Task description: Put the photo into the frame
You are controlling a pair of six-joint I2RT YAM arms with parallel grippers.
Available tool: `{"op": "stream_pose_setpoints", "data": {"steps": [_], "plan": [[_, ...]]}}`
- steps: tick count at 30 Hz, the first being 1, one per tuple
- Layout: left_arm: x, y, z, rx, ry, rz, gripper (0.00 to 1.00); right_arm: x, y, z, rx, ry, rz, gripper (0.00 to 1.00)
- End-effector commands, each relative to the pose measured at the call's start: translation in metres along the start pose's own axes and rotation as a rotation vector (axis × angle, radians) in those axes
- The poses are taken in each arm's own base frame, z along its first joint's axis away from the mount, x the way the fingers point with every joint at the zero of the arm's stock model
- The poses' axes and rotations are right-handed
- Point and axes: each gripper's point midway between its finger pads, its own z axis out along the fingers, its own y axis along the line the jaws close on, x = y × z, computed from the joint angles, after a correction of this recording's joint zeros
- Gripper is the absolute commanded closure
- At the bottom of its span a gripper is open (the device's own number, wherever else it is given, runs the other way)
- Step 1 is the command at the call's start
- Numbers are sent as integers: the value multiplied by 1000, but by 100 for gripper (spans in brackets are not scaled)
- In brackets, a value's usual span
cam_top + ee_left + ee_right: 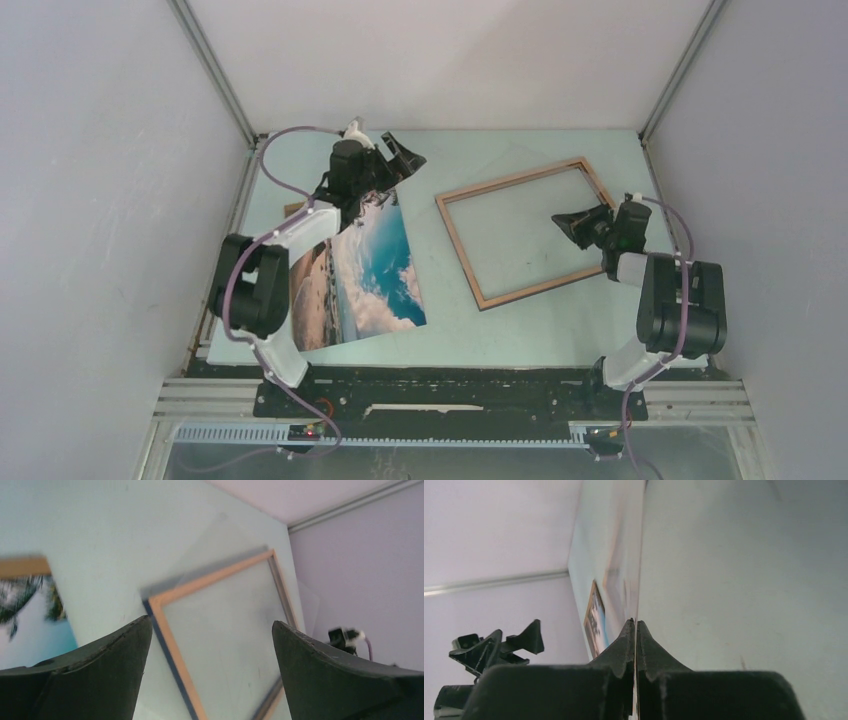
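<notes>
The photo [370,270], a beach print, lies flat at the left of the table; its palm corner also shows in the left wrist view [30,620]. The thin wooden frame [520,232] lies flat at centre right, and shows in the left wrist view [170,630]. My left gripper [400,160] is open and empty, raised above the photo's far end, looking toward the frame [211,621]. My right gripper [568,222] sits over the frame's right side, shut [636,622] on the edge of a thin clear sheet [640,555], seen edge-on. The photo shows far off [596,620].
A brown board [22,566] peeks out beyond the photo's far edge [292,210]. The clear sheet's faint outline shows past the frame's far side [225,545]. White walls enclose the table on three sides. The left gripper shows at the lower left of the right wrist view [494,647].
</notes>
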Motion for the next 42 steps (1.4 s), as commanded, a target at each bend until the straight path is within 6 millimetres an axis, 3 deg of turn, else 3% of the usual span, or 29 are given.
{"op": "stream_pose_setpoints", "data": {"steps": [1, 4, 12, 16, 21, 28, 42], "plan": [[-58, -44, 37, 119, -166, 88, 5, -34, 3, -13, -16, -194, 1, 100], [-50, -41, 64, 118, -136, 94, 10, -38, -8, -20, -27, -249, 16, 100], [2, -12, 89, 39, -20, 83, 13, -45, -18, -26, -53, -320, 40, 100], [6, -18, 95, 73, 7, 81, 12, -46, -25, -29, -40, -353, 47, 100], [18, 2, 105, -15, 76, 77, 13, -49, -33, -34, -18, -394, 53, 100], [26, 12, 113, -52, 105, 47, 16, -50, -44, -38, 23, -434, 66, 100], [29, 11, 114, -44, 115, 38, 16, -33, -50, -44, 29, -455, 98, 100]]}}
